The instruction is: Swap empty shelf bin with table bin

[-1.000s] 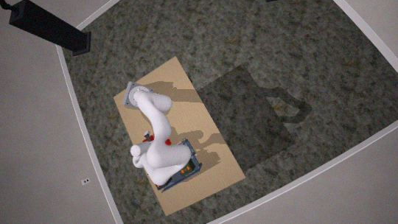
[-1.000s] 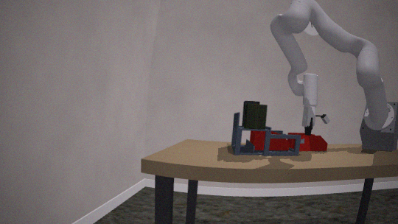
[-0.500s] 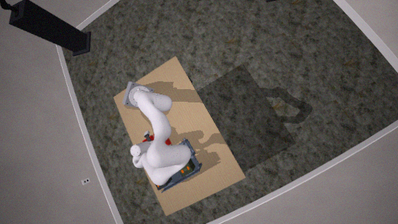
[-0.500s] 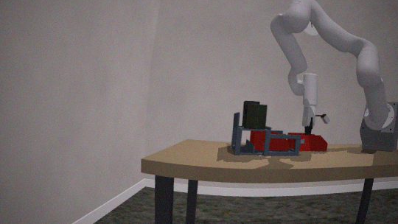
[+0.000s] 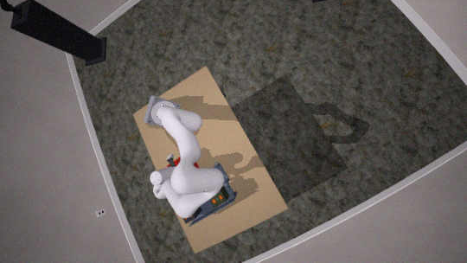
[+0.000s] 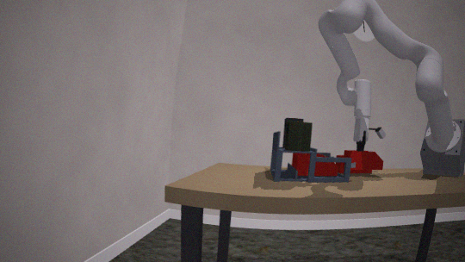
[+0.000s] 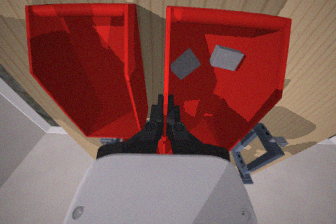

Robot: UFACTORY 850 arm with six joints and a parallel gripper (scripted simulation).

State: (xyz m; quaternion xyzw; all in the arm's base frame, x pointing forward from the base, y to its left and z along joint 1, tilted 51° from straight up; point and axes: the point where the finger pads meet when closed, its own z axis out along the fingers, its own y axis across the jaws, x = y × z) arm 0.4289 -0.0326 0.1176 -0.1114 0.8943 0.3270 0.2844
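tool [image 7: 166, 107] pinched on filled bin's [image 7: 225, 85] side wall | empty bin [image 7: 80, 65] parallel alongside | shelf [image 6: 307, 166] beyond both

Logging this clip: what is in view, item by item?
table: one, tan, dark legs, on carpet
shelf: one, blue-grey, on the table
dark boxes: two, dark green, on top of the shelf
empty bin: one, red, left in the wrist view
bin with parts: one, red, beside it
parts: two, grey, inside that bin
black posts: two, on the floor
arm: one, white, grey base
gripper: black fingers shut on the bin's side wall
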